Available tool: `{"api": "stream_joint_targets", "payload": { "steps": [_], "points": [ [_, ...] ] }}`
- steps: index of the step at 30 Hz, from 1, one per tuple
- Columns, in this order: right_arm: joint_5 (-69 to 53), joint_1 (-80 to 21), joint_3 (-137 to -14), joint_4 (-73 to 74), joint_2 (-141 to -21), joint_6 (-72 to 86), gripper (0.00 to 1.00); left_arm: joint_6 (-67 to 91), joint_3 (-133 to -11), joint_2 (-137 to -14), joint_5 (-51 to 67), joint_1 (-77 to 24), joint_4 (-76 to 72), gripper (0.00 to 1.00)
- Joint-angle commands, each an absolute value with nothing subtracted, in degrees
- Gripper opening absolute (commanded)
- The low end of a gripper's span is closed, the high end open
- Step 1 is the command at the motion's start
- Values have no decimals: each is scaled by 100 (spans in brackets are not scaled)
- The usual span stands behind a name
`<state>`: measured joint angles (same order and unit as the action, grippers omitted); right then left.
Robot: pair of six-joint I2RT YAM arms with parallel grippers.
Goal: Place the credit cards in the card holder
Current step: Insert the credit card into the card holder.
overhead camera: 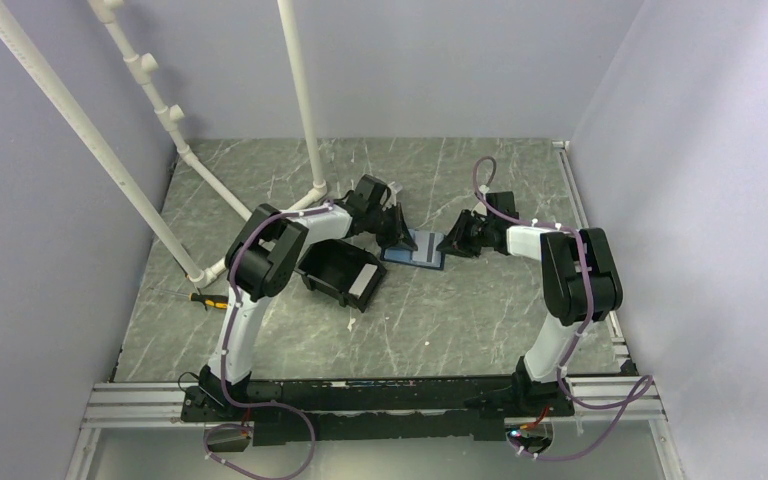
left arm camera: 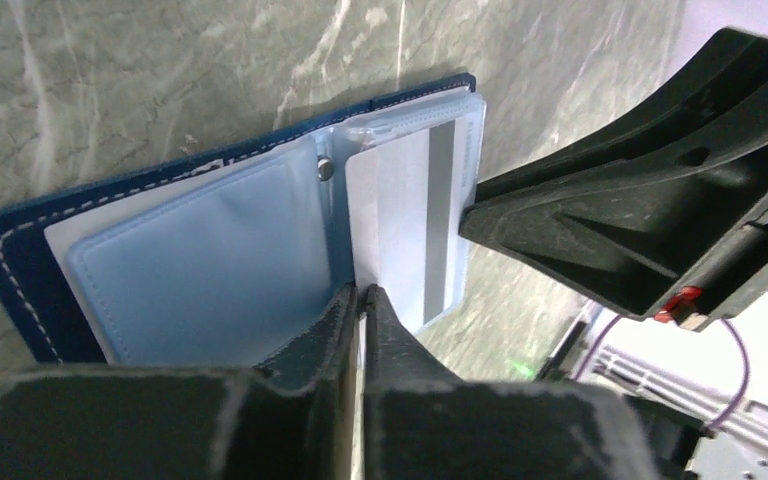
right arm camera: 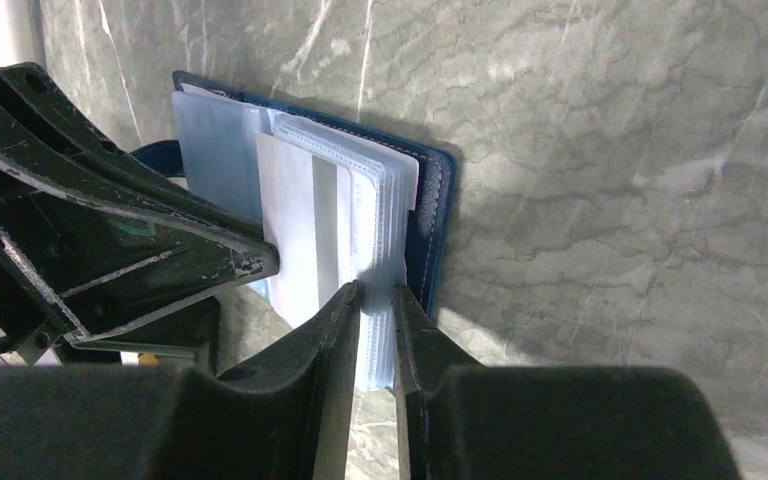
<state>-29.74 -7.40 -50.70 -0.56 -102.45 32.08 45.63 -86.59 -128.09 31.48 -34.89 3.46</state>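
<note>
The card holder (overhead camera: 415, 249) lies open on the table between both arms, navy outside (left arm camera: 10, 270), light blue inside, with a stack of clear sleeves (right arm camera: 385, 200). My left gripper (left arm camera: 363, 292) is shut on the near edge of a pale whitish credit card (left arm camera: 400, 230) with a grey stripe. The card lies over the right half of the holder, at the sleeves. My right gripper (right arm camera: 378, 296) is shut on the near edge of the clear sleeve stack, beside the same card (right arm camera: 300, 220). The two grippers face each other across the holder, a few centimetres apart.
A black plastic bin (overhead camera: 340, 272) stands tilted just left of the holder, under the left arm. A small screwdriver (overhead camera: 205, 299) lies at the table's left edge. White pipes (overhead camera: 300, 100) rise at the back left. Walls close in both sides.
</note>
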Motion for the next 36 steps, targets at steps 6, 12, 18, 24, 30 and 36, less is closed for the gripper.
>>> {"api": "stream_joint_targets", "payload": {
  "steps": [6, 12, 18, 24, 30, 36],
  "points": [
    [-3138, -765, -5014, -203, -10229, 3143, 19, 3652, -8914, -12351, 2736, -3612, 1363, 42],
    [-3139, -765, -5036, -179, -10255, 3076, 18, 3385, -8995, -12364, 2582, -3615, 1307, 53],
    [-3312, -790, -5082, -224, -10355, 3042, 13, 2877, -9498, -12727, 3005, -3836, 1301, 55],
    [-3216, -746, -4984, -163, -10111, 3050, 12, 2468, -10105, -13015, 3671, -4126, 1631, 57],
    [-3024, -615, -5042, 155, -10054, 2870, 13, 2300, -10183, -12905, 3352, -4023, 2160, 62],
    [-2753, -624, -5070, 397, -9922, 2665, 27, 2452, -10254, -12626, 3341, -3919, 2374, 73]
  ]
}}
